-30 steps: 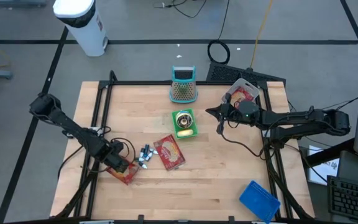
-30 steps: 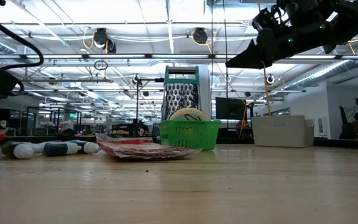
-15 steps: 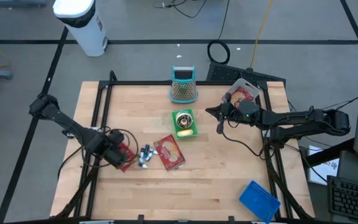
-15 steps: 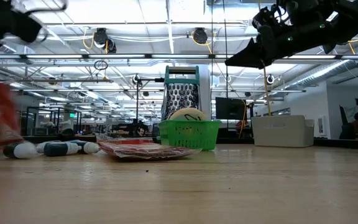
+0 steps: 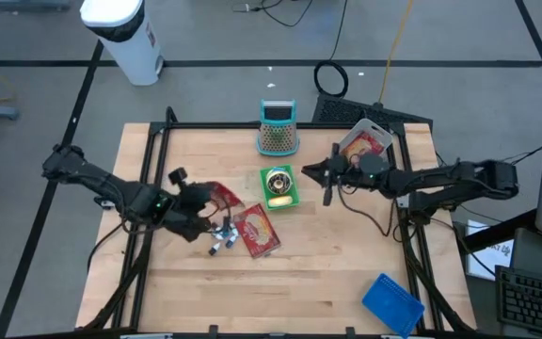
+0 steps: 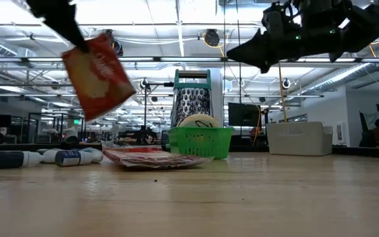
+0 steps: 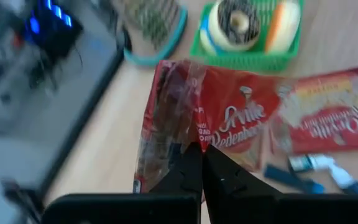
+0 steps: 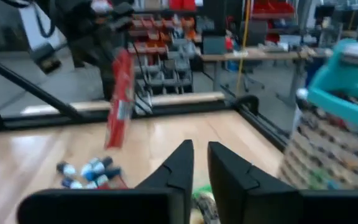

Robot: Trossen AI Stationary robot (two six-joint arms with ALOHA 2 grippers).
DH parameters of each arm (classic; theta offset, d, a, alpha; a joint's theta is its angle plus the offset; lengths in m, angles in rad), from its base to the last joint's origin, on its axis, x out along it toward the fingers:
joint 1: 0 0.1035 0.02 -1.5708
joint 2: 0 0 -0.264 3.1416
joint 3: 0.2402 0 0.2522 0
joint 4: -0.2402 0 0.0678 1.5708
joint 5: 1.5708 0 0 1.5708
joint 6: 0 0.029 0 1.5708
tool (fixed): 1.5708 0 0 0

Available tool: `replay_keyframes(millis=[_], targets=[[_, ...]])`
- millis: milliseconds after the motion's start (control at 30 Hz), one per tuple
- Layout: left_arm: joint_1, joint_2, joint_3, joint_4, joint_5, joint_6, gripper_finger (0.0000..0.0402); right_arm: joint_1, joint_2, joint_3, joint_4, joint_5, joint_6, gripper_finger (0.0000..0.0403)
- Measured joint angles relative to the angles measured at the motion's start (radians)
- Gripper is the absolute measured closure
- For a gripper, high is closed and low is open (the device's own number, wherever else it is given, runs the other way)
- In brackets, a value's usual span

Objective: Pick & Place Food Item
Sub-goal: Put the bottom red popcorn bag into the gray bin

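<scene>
Pinched shut on one edge of the red popcorn packet (image 5: 216,198), left end effector (image 5: 194,209) dangling it above the table (image 5: 327,273) near the green basket (image 5: 279,187); likely light, crinkly, slippery, best gripped at the seam; right end effector (image 5: 326,179) slightly parted, empty.

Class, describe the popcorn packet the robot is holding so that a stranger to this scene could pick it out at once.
Start at the wooden table and find the green basket near its middle. Toward the left arm's side, the left gripper pinches a red popcorn packet. Unlike the similar red packet lying flat nearby, this one hangs in the air.
</scene>
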Motion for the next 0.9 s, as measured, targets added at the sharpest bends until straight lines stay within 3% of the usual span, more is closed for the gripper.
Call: replay_keyframes(millis=[133,400,633,900], targets=[[0.075,0.022,0.001,0.169,-0.006,0.255,0.0401,0.024,0.105,0.029,0.123,0.001,0.002,0.0322],[0.164,0.122,0.001,0.435,0.021,0.614,0.0401,0.049,0.300,0.236,0.087,0.000,0.076,0.0211],[0.193,0.192,0.001,0.489,0.011,0.693,0.0401,0.054,0.427,0.427,-0.022,-0.095,0.153,0.0162],[0.199,0.199,0.001,0.499,0.004,0.702,0.0401,0.081,0.529,0.509,-0.023,-0.129,0.156,0.0168]])
